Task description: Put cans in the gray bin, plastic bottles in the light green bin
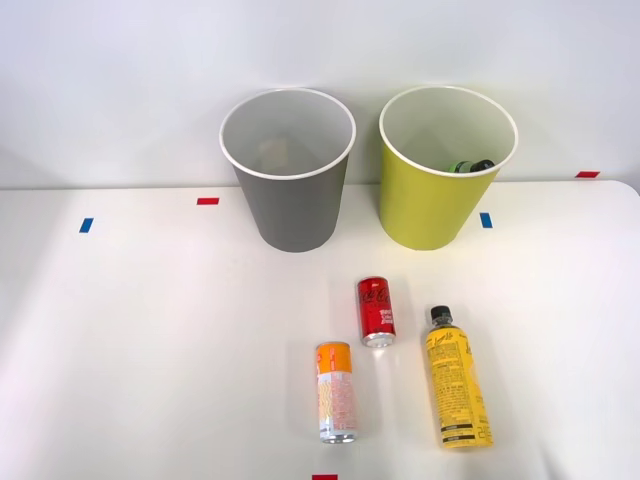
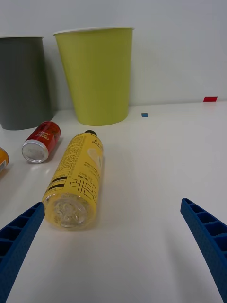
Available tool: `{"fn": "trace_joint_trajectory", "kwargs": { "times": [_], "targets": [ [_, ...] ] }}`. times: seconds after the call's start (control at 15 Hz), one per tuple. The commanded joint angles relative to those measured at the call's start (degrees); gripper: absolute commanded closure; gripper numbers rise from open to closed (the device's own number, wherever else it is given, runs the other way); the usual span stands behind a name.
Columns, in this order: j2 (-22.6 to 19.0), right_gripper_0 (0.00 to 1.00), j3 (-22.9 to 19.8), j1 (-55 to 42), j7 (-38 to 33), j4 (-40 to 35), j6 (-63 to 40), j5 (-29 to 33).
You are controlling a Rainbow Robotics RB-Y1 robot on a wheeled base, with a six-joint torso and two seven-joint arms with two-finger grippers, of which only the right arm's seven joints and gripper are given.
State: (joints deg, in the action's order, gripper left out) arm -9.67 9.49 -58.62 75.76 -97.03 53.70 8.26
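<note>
Two bins upright beyond the jaws: gray bin (image 1: 288,170); light green bin (image 1: 445,165), one green bottle (image 1: 470,166) inside. One yellow bottle (image 2: 77,181) lying just ahead of the spread-wide, empty right gripper (image 2: 113,251). Two cans lying: red can (image 1: 376,311), orange-topped can (image 1: 336,391).

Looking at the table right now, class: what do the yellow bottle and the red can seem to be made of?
Yellow bottle: probably clear plastic under a glossy printed label; its moulded, see-through base shows in the wrist view. Red can: likely painted metal, since its bare end is silvery and rimmed.
</note>
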Motion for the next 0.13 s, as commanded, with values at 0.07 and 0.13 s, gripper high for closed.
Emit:
{"fn": "trace_joint_trajectory", "kwargs": {
  "times": [0.07,0.13],
  "targets": [
    [0.0,0.0,0.0,0.0,0.0,0.0,0.0,0.0],
    [0.0,0.0,0.0,0.0,0.0,0.0,0.0,0.0]
  ]
}}
